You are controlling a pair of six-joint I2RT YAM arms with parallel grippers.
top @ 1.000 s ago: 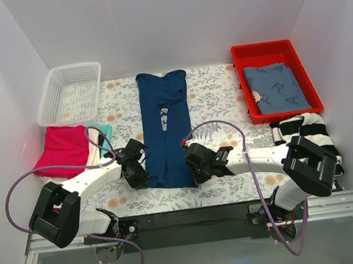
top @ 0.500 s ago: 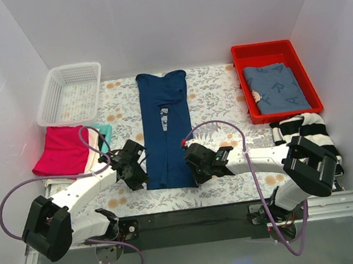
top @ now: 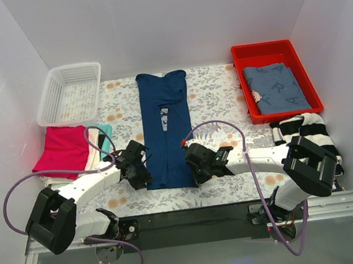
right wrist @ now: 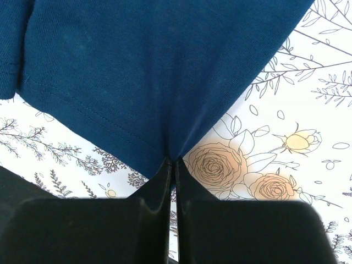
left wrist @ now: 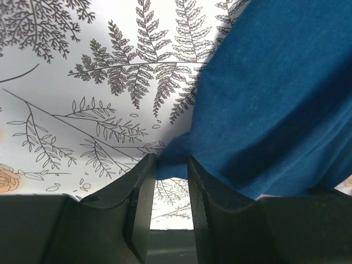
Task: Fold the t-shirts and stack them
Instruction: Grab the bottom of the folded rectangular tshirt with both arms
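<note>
The navy t-shirt (top: pixel 165 127) lies on the floral table as a long narrow strip, the table showing through a gap in it. My left gripper (top: pixel 141 173) is at its near left corner. In the left wrist view the gripper (left wrist: pixel 171 162) stands narrowly open, and a tip of the navy cloth (left wrist: pixel 275 82) lies between the fingertips. My right gripper (top: pixel 194 167) is at the near right corner. In the right wrist view the gripper (right wrist: pixel 174 164) is shut on the navy hem (right wrist: pixel 137 66). A folded stack of red-pink, cream and teal tees (top: pixel 64 150) lies at the left.
A white mesh basket (top: pixel 70 93) stands at the back left. A red tray (top: pixel 238 55) at the back right holds a grey-blue printed shirt (top: pixel 277 87). A black-and-white striped garment (top: pixel 303 127) lies near the right arm.
My left gripper has opened a little at the shirt's near left corner. The right arm and the shirt have not moved.
</note>
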